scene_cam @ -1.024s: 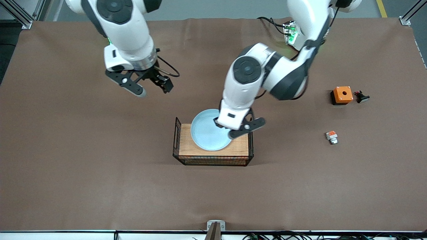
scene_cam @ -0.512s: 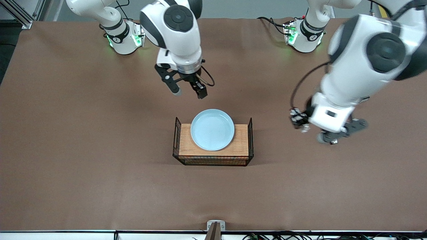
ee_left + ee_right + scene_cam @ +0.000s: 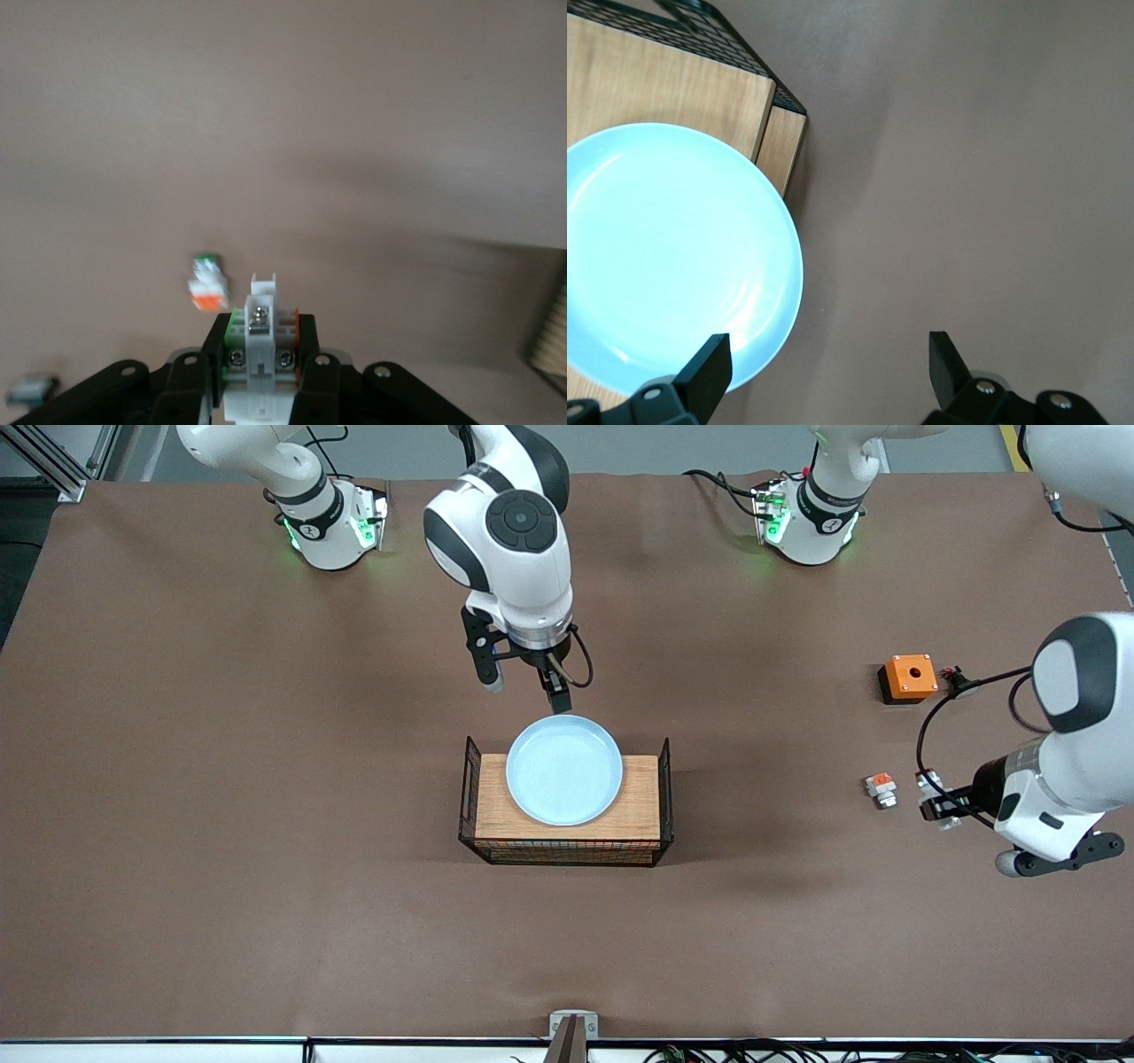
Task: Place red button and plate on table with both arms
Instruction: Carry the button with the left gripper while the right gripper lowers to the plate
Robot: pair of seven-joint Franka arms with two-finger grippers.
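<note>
Right pincer open above plate edge, on wooden rack.

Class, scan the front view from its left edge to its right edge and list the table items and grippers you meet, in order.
Right gripper → plate on the wire rack → small white-and-orange piece → orange box → white block in the left gripper → red button.

Robot lab, brown-sheeted table, aluminium frame, cables

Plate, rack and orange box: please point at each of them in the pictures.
plate (image 3: 563,769), front view, middle of its bowl
rack (image 3: 640,808), front view, bare wooden top
orange box (image 3: 910,676), front view, its top face
</note>
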